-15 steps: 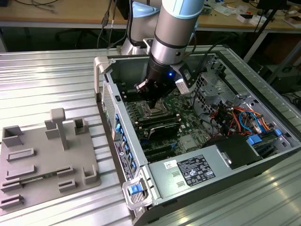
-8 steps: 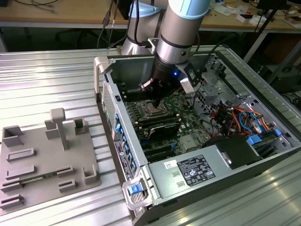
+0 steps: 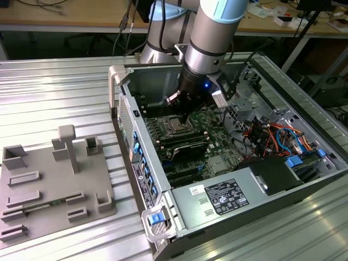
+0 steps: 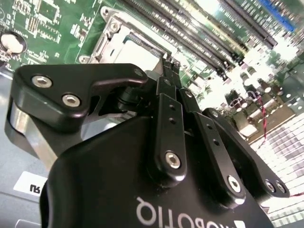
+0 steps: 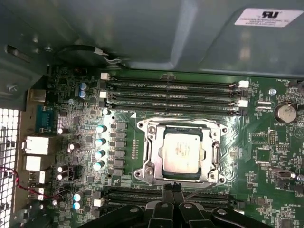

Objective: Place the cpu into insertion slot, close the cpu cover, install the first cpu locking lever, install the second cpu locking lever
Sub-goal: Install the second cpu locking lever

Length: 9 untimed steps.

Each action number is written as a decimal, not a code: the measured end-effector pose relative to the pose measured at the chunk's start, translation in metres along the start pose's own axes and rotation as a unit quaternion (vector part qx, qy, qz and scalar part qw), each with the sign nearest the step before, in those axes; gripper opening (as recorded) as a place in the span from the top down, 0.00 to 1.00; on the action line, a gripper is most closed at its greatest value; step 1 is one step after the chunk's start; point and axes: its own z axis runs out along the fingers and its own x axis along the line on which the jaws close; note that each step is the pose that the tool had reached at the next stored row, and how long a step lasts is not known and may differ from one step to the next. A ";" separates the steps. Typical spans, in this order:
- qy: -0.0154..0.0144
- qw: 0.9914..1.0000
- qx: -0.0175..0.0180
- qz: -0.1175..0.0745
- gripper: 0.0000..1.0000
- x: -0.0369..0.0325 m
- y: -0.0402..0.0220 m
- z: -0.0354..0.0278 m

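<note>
Silvery-grey cpu [image 5: 180,152] sits seated in the socket, cpu cover [image 5: 216,156] down flat around it. Gripper [image 5: 172,190] hovers at the socket's 6 o'clock edge in the first wrist view, jaws pressed together, holding nothing. Judged step: first locking lever. The thin wire lever [image 5: 202,188] lies just beside the fingertips; the job calls for a precise sideways push and hook-under.

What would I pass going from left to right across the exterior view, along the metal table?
Grey plastic tray with holders, then the open computer case's side wall, then the cpu in its socket under the robot's claw, then the bundle of orange and blue cables.
</note>
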 end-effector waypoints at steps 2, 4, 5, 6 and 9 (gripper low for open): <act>0.000 1.000 -0.005 0.000 0.89 0.0004 -0.0055 -0.0002; -0.001 1.000 -0.014 0.000 0.89 0.0007 -0.0100 -0.0003; -0.001 1.000 -0.020 0.000 0.89 0.0008 -0.0117 -0.0004; -0.002 1.000 -0.026 0.000 0.89 0.0009 -0.0135 -0.0004; -0.003 0.999 -0.048 0.000 0.89 0.0020 -0.0269 0.0013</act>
